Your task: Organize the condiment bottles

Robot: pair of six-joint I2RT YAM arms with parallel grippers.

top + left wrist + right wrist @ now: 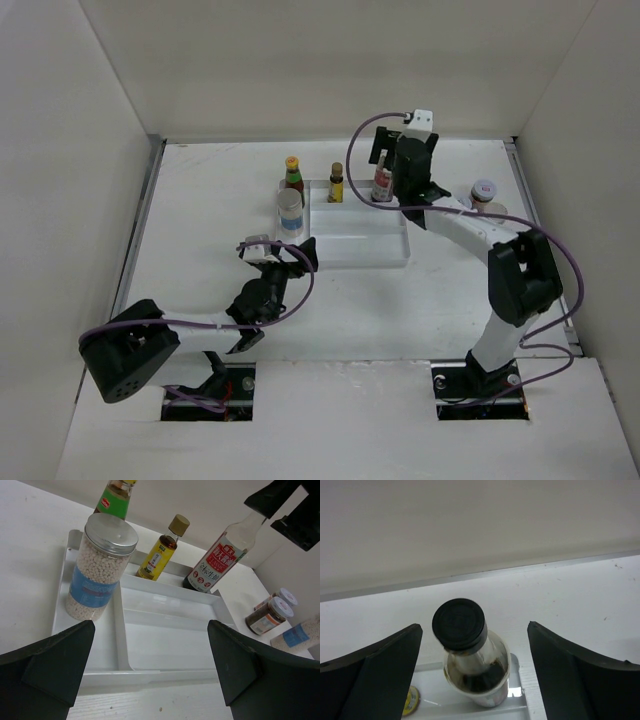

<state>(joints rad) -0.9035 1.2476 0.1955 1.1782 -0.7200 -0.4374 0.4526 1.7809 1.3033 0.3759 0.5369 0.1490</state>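
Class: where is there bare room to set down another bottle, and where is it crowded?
Free: the tray's front compartments, right of the shaker; the table left of it. Crowded: the tray's far side, with three bottles and the right gripper astride the tall bottle; jars beside its right edge.

- Inside the black right claw (pixel 474 627): clear bottle (pixel 476 672), black cap, dark sauce.
- Ahead of the left claw (pixel 151 627): white tray (pixel 170 625); white shaker (pixel 97 575), blue label, silver lid.
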